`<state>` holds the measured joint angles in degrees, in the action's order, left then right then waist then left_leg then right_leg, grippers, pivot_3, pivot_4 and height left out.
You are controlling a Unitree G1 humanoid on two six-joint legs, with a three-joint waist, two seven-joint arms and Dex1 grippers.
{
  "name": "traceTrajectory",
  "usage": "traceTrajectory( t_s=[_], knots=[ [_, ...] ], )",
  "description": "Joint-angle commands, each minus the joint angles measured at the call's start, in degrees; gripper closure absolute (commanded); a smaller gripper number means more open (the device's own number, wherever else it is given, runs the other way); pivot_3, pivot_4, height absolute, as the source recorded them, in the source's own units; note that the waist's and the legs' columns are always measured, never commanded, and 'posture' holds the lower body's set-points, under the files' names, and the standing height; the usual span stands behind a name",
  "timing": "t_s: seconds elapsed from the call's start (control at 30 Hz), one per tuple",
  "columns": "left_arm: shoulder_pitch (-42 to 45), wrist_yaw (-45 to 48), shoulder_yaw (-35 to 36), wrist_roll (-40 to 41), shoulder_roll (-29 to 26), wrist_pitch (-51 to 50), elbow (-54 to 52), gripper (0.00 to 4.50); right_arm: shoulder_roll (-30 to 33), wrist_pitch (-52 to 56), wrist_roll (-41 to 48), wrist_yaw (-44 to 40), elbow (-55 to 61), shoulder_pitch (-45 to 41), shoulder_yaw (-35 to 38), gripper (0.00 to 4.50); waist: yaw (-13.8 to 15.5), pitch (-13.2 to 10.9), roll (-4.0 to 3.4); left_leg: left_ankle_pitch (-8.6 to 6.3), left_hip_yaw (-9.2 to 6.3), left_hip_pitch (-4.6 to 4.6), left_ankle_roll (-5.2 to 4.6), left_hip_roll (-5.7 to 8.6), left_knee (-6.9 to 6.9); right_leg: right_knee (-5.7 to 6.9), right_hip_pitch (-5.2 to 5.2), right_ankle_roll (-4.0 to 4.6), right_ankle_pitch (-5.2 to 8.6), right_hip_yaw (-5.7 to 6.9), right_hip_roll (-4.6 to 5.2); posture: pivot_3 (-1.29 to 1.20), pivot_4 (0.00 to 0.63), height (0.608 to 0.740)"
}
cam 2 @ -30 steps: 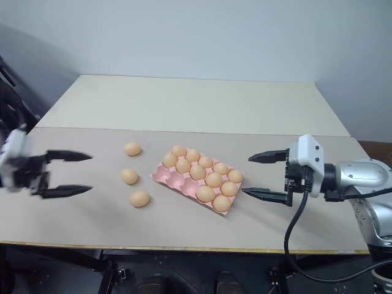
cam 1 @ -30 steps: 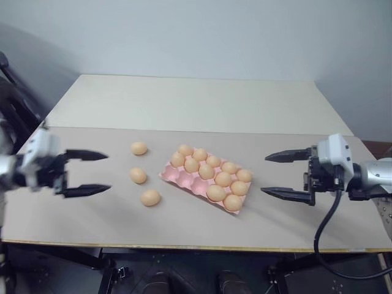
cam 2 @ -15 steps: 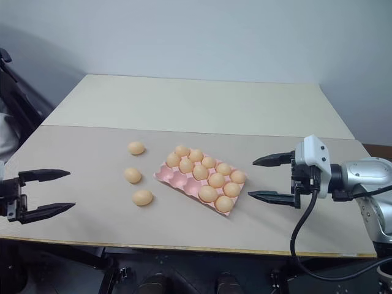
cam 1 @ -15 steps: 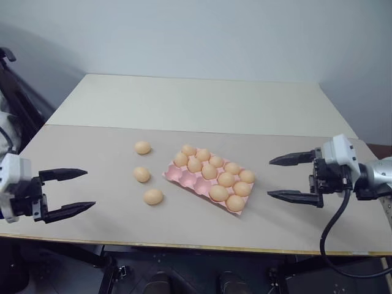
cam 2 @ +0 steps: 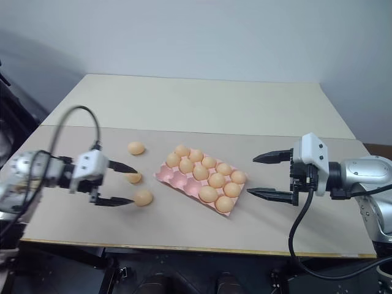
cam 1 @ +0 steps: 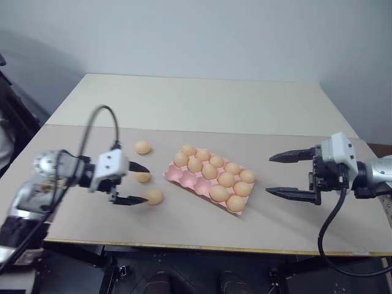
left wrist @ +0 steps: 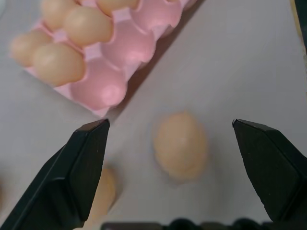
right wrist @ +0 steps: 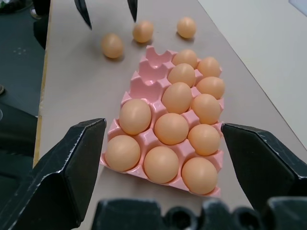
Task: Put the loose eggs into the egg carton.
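Hovering low over the bench, the left gripper [cam 1: 133,182] is spread wide, released, with the nearest loose egg [cam 1: 154,196] lying between its fingertips and a second one [cam 1: 143,177] just behind. Over on the far side the right gripper [cam 1: 289,174] hangs released too, jaws wide, holding nothing, near the short end of the egg carton [cam 1: 191,181].

That pink carton lies at a slant mid-bench, on a grey-beige mat [cam 1: 73,147] that covers the near part of the pale bench [cam 1: 184,101]; a plain light wall [cam 1: 196,37] closes the room behind.

Now the left wrist view: close up, the egg [left wrist: 181,144] sits in the gap between the black fingers [left wrist: 84,167], untouched, with empty pink cups beyond. The right wrist view looks along the carton [right wrist: 152,59] from its full end.

Count them: three loose eggs on the mat, the third [cam 1: 143,147] farther back; twelve eggs seated in the carton, three cups empty along the edge facing the loose ones.
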<state>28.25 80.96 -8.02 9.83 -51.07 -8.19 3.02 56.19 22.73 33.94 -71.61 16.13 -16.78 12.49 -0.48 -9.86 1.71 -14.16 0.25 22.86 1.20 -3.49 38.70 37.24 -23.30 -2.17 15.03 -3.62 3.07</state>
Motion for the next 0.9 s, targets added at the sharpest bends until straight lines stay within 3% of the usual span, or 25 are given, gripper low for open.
traceTrajectory(
  t_s=[0.03, 0.23, 0.33, 0.5, 0.57, 0.73, 0.9],
  knots=[
    [2.9, -1.0, -3.2, -4.1, 1.3, 2.5, 2.5, 0.04, 0.8, -0.1, 0.9, 1.5, 3.3, 1.5, 3.8, 0.00, -0.1, 0.0, 0.00, 0.00, -0.01, 0.01, 0.00, 0.00, 0.00, 0.01, -0.02, 0.00, 0.00, 0.00, 0.00, 0.00, 0.150, 0.740],
    [6.0, -3.2, -7.5, -9.9, 3.7, 4.6, 7.0, 0.04, 0.9, 0.4, 1.5, 3.1, 6.2, 4.6, 6.4, 0.00, -0.2, 0.0, 0.00, 0.00, -0.02, -0.01, -0.01, 0.02, 0.06, 0.05, 0.02, -0.01, 0.00, 0.00, 0.01, 0.00, 0.150, 0.740],
    [7.2, -3.3, -8.6, -11.3, 5.2, 5.4, 8.2, 0.67, 0.8, 0.6, 1.7, 3.9, 7.0, 5.0, 7.0, 0.00, -0.1, 0.0, 0.00, 0.00, -0.02, 0.00, -0.01, 0.02, 0.06, 0.05, 0.02, -0.01, 0.00, 0.00, 0.01, 0.00, 0.150, 0.740],
    [8.0, -2.9, -8.4, -10.7, 6.7, 6.2, 8.8, 2.31, 0.7, 0.5, 2.0, 4.9, 7.4, 5.2, 7.1, 0.00, -0.2, 0.0, 0.00, 0.00, -0.03, 0.00, -0.01, 0.03, 0.07, 0.07, 0.02, -0.01, 0.00, 0.00, 0.01, 0.00, 0.150, 0.740],
    [8.6, -2.1, -7.3, -8.6, 7.3, 5.2, 8.0, 2.76, 0.7, 0.4, 2.1, 5.1, 7.3, 5.2, 7.2, 0.00, -0.1, 0.0, 0.00, 0.00, -0.03, 0.00, -0.01, 0.03, 0.07, 0.06, 0.02, -0.01, 0.00, 0.00, 0.01, 0.00, 0.150, 0.740],
    [11.0, 2.6, -2.8, 3.5, 10.3, 0.4, 3.6, 2.76, 0.4, -0.3, 1.6, 5.4, 6.8, 4.9, 6.3, 0.00, -0.1, 0.0, 0.00, 0.00, -0.04, 0.03, -0.01, 0.02, 0.09, 0.06, 0.02, -0.01, 0.00, 0.01, 0.02, 0.00, 0.150, 0.740],
    [14.1, 0.6, -3.1, 6.8, 15.8, -3.7, 2.0, 2.76, 0.0, -0.4, 1.4, 6.0, 6.2, 3.5, 5.0, 0.00, 0.0, 0.0, 0.00, 0.00, -0.06, 0.00, -0.01, 0.05, 0.14, 0.08, 0.07, -0.03, 0.00, 0.01, 0.02, 0.00, 0.150, 0.740]
  ],
)
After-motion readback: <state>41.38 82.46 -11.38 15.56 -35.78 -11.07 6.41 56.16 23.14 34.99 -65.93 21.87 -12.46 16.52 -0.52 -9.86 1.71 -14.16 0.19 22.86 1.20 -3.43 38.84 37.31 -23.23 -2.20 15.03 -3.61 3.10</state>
